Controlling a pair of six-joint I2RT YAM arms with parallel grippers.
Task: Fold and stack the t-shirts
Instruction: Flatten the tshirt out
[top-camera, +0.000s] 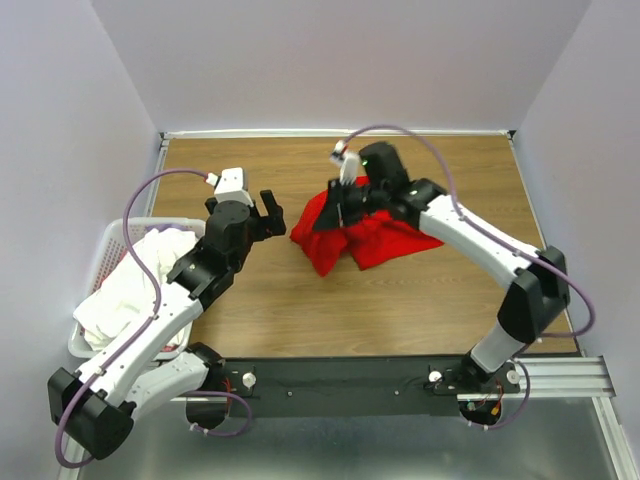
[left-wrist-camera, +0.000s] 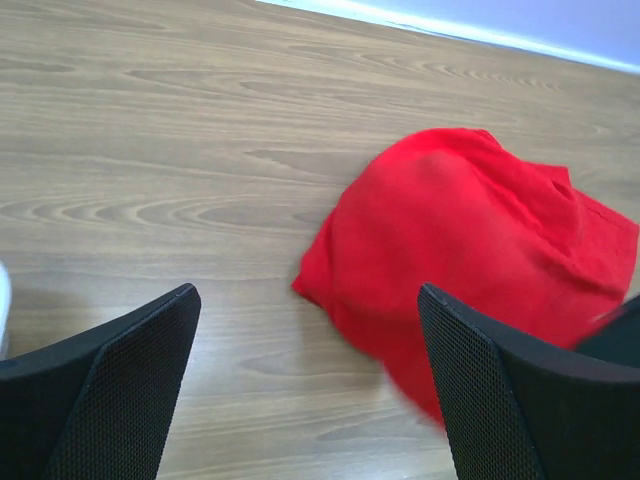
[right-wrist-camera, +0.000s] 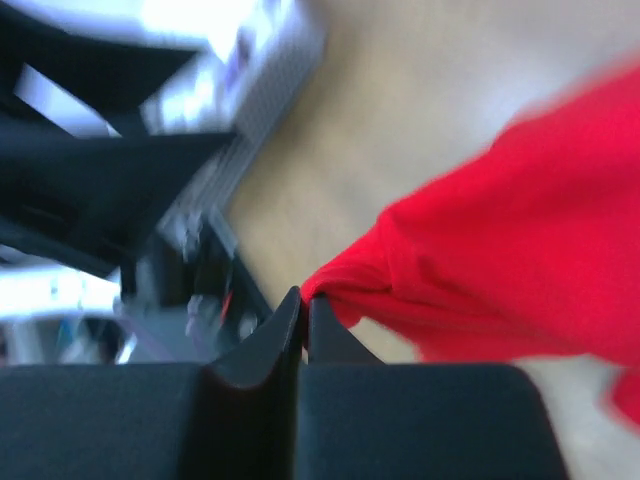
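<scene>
A bright red t-shirt (top-camera: 372, 240) lies bunched on the wooden table, right of the middle. My right gripper (top-camera: 335, 210) is shut on a pinched edge of it; in the right wrist view the fingertips (right-wrist-camera: 305, 300) meet on a fold of the red t-shirt (right-wrist-camera: 500, 270), which hangs away to the right. My left gripper (top-camera: 269, 214) hovers just left of the shirt with its jaws wide apart and nothing between them. In the left wrist view the left gripper (left-wrist-camera: 310, 400) faces the red t-shirt (left-wrist-camera: 470, 240); the right finger (left-wrist-camera: 520, 400) overlaps the cloth's near edge. White t-shirts (top-camera: 135, 280) are heaped at the left.
A white plastic laundry basket (top-camera: 86, 284) holding the white heap stands at the table's left edge. A white rail borders the far edge of the table (top-camera: 420, 300). The left arm shows blurred in the right wrist view.
</scene>
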